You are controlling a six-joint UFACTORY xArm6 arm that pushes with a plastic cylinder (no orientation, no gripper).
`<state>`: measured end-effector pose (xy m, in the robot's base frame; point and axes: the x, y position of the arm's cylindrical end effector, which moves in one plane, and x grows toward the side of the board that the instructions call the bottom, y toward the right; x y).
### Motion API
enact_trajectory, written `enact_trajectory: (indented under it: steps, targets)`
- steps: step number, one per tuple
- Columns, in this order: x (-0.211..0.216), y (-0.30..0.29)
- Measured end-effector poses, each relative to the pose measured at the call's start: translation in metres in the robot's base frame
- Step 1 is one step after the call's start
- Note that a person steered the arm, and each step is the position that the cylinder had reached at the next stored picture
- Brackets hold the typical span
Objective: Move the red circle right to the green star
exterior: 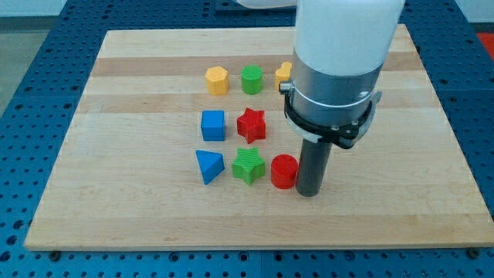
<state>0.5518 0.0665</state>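
The red circle point(283, 171) lies on the wooden board point(139, 208), just right of the green star point(248, 165) and almost touching it. My tip point(309, 193) rests on the board right beside the red circle, on its right side, touching or nearly touching it. The rod rises up to the arm's grey and white body point(340, 69), which hides part of the board behind it.
A blue triangle point(208, 166) lies left of the green star. A blue cube point(213, 125) and a red star point(251, 124) lie above them. A yellow hexagon point(218, 79), a green cylinder point(252, 79) and a partly hidden yellow block point(282, 75) form the top row.
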Motion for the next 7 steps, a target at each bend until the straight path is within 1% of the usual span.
enact_trajectory:
  steps: [1,2,4,5,7]
  targets:
    - [0.023,0.000]
    - [0.032,0.000]
    - [0.017,-0.020]
    - [0.017,-0.023]
    - [0.017,-0.046]
